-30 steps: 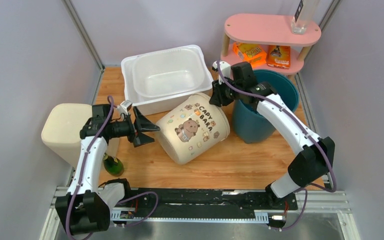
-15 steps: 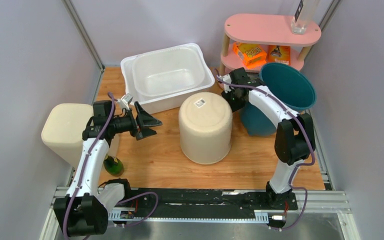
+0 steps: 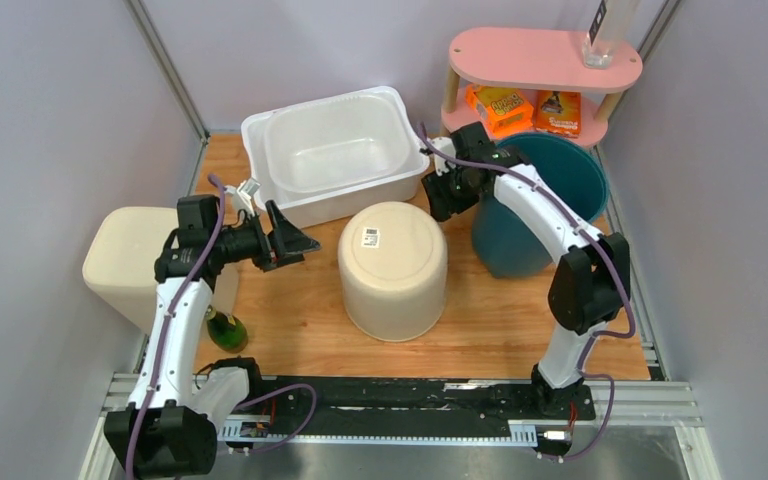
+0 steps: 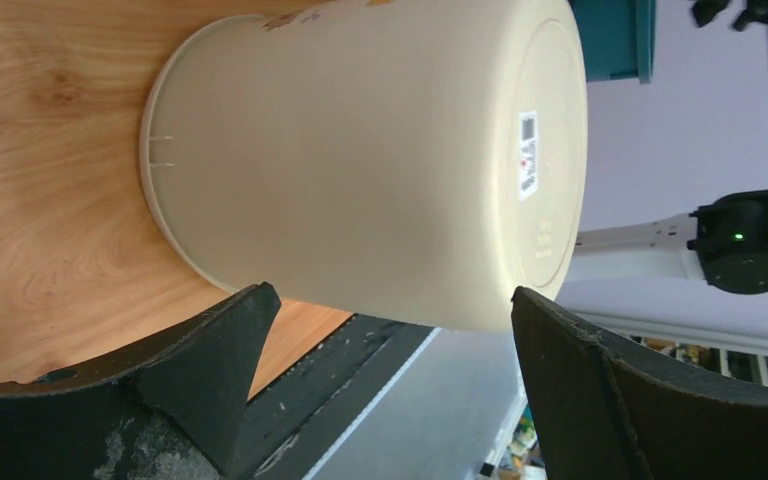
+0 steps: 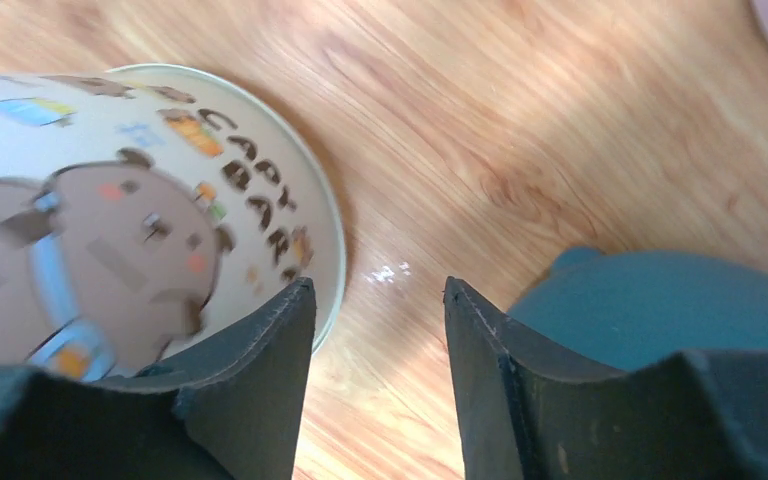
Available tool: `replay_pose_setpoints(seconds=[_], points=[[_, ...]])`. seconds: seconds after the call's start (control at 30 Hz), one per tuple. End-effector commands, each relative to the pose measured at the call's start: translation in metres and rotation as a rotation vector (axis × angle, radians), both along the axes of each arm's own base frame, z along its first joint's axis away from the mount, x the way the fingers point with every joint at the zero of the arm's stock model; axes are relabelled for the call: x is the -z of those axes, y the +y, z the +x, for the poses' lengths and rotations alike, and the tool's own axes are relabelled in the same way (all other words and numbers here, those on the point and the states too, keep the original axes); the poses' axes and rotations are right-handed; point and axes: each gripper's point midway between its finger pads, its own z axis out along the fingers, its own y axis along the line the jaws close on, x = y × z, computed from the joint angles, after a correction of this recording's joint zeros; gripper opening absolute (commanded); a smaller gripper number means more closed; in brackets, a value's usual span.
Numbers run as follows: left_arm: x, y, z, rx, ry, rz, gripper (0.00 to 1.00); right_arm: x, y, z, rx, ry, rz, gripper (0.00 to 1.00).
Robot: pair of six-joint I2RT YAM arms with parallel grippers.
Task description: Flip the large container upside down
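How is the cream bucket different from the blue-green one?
The cream bucket is upside down, with its flat bottom and a small sticker on top; the teal bucket has its open mouth up. The cream bucket shows a capybara cartoon; the teal bucket looks plain. Both are round buckets on the wooden table.

Bright, even light – soft shadows; right wrist view blurs the container (image 5: 110,250), overhead view sharp.
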Motion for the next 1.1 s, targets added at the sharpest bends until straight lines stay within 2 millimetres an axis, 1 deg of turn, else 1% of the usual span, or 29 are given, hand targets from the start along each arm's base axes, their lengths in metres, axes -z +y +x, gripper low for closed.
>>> replay_pose_setpoints(seconds=[0.0, 0.07, 0.13, 0.17, 0.23, 0.3, 0.33, 0.4, 0.43, 0.5, 0.57, 0.67, 0.77, 0.87, 0.93, 0.97, 1.0, 1.03, 1.07], points=[[0.009, 0.005, -0.013, 0.025, -0.038, 0.098, 0.99, -0.102, 0.031, -0.005, -0.114, -0.172, 0.229, 0.55], [0.011, 0.006, -0.015, 0.032, -0.041, 0.109, 0.99, -0.136, 0.035, -0.012, -0.171, -0.248, 0.276, 0.58], [0.01, 0.007, -0.015, 0.041, -0.06, 0.122, 0.99, -0.166, 0.031, -0.018, -0.207, -0.34, 0.285, 0.64], [0.01, 0.006, -0.014, 0.043, -0.064, 0.126, 0.99, -0.179, 0.025, -0.02, -0.198, -0.39, 0.272, 0.67], [0.007, 0.006, -0.012, 0.046, -0.078, 0.135, 0.99, -0.201, 0.009, -0.023, -0.173, -0.478, 0.226, 0.71], [0.003, 0.007, -0.01, 0.049, -0.093, 0.143, 0.99, -0.215, -0.01, -0.029, -0.155, -0.559, 0.152, 0.75], [0.0, 0.007, -0.009, 0.051, -0.106, 0.15, 0.99, -0.218, -0.022, -0.031, -0.138, -0.588, 0.104, 0.77], [-0.004, 0.007, -0.008, 0.055, -0.122, 0.159, 0.99, -0.215, -0.049, -0.035, -0.095, -0.625, -0.018, 0.79], [-0.007, 0.007, -0.007, 0.057, -0.129, 0.161, 0.99, -0.21, -0.06, -0.039, -0.09, -0.633, -0.069, 0.79], [-0.01, 0.006, -0.007, 0.062, -0.136, 0.157, 0.99, -0.201, -0.075, -0.052, -0.087, -0.631, -0.125, 0.8], [-0.013, 0.004, -0.005, 0.066, -0.15, 0.146, 0.99, -0.192, -0.082, -0.064, -0.079, -0.621, -0.139, 0.8], [-0.018, 0.003, -0.003, 0.067, -0.167, 0.134, 0.99, -0.178, -0.088, -0.079, -0.084, -0.594, -0.143, 0.8], [-0.023, 0.002, 0.0, 0.066, -0.195, 0.138, 0.99, -0.16, -0.09, -0.082, -0.103, -0.555, -0.166, 0.79], [-0.027, 0.002, 0.003, 0.068, -0.209, 0.144, 0.99, -0.146, -0.087, -0.078, -0.125, -0.537, -0.182, 0.77], [-0.029, 0.002, 0.005, 0.074, -0.217, 0.153, 0.98, -0.139, -0.085, -0.072, -0.131, -0.524, -0.186, 0.73], [-0.034, 0.002, 0.006, 0.079, -0.235, 0.163, 0.98, -0.137, -0.084, -0.069, -0.133, -0.521, -0.189, 0.71], [-0.034, 0.002, 0.008, 0.081, -0.236, 0.175, 0.98, -0.133, -0.083, -0.066, -0.132, -0.511, -0.195, 0.68], [-0.04, 0.003, 0.009, 0.089, -0.259, 0.192, 0.98, -0.131, -0.083, -0.064, -0.132, -0.505, -0.2, 0.65], [-0.041, 0.003, 0.012, 0.095, -0.261, 0.205, 0.98, -0.129, -0.082, -0.062, -0.128, -0.497, -0.203, 0.62]])
